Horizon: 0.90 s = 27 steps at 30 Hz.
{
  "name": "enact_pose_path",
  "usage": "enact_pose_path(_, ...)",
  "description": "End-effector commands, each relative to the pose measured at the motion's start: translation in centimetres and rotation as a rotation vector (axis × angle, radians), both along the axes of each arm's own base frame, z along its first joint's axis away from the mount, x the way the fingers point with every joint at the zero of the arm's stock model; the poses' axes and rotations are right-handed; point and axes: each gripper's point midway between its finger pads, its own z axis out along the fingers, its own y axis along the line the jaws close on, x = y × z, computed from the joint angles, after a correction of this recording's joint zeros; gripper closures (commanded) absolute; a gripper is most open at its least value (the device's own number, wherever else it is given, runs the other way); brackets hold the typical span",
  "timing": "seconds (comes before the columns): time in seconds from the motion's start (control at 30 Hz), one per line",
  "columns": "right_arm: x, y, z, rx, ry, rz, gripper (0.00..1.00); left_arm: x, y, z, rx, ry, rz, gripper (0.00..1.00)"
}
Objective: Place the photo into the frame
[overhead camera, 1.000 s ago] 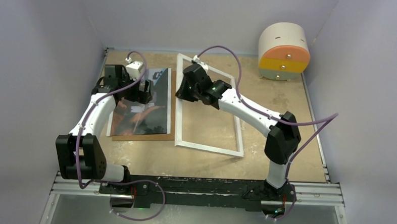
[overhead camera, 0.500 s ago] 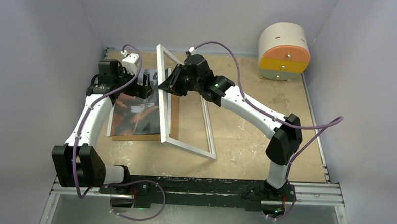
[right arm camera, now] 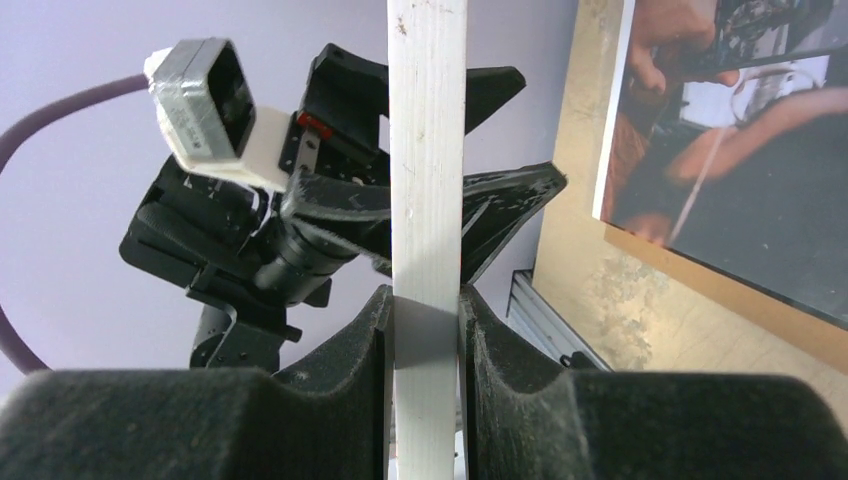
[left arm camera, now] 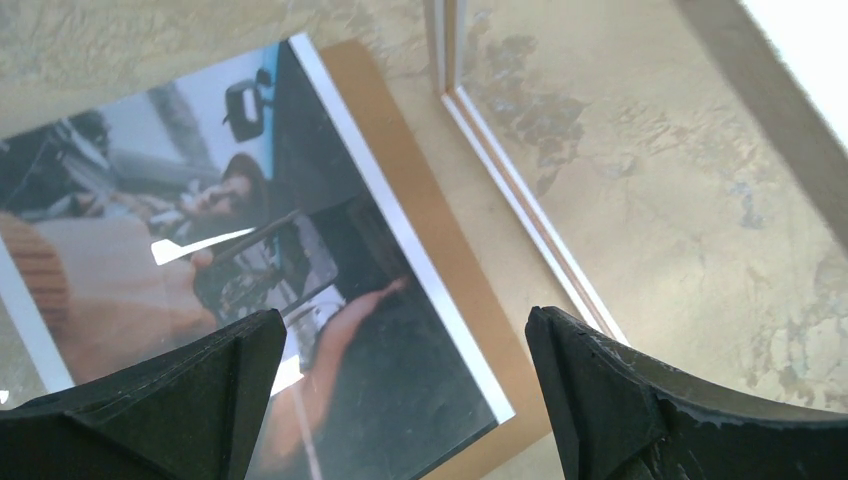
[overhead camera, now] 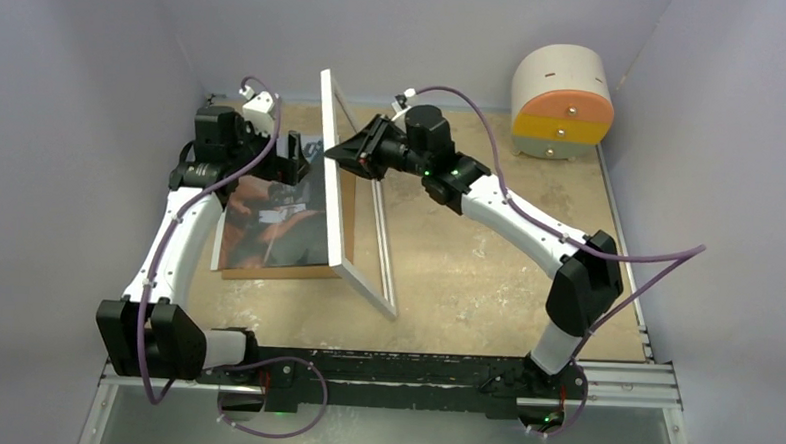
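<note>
The frame (overhead camera: 336,179) is clamped on edge beside the photo (overhead camera: 279,217) by the right gripper (right arm camera: 425,318), seemingly for flipping, the left gripper (left arm camera: 400,335) spread empty.

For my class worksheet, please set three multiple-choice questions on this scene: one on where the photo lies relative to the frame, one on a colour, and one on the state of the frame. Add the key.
1. In the top view, where does the large glossy white-bordered photo lie relative to the thin silver-white rectangular picture frame?
A. to its left
B. to its right
C. inside it

2. What colour is the plain flat hardboard sheet under the photo?
A. brown
B. green
C. blue

3. The frame is:
A. lying flat
B. tipped up steeply, clamped in the right tool
C. broken in two

Key:
1 A, since the top view shows the photo left of the raised frame.
2 A, since a brown strip shows beside the photo's white border.
3 B, since the right wrist view shows both fingers pressed on the frame's bar.
</note>
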Motion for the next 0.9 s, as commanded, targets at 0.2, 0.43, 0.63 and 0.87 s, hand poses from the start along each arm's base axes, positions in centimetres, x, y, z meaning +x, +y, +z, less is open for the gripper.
enact_pose_path(0.2,-0.6,-5.1,2.8,0.062,-0.045,0.055,0.46,1.2,-7.7,8.8,-0.048,-0.216,-0.126,0.0)
enact_pose_path(0.43,-1.3,-7.9,3.6,-0.041,-0.097,0.089,0.28,2.9,-12.3,8.8,-0.013,-0.216,-0.171,0.0)
enact_pose_path(0.63,-1.8,-10.7,2.6,-0.193,-0.1,0.081,0.25,3.6,-14.7,9.0,-0.008,-0.217,-0.193,0.0)
enact_pose_path(0.87,-1.3,-15.0,-0.9,-0.504,-0.101,0.008,0.38,3.7,-14.3,6.9,0.035,-0.188,-0.183,0.0)
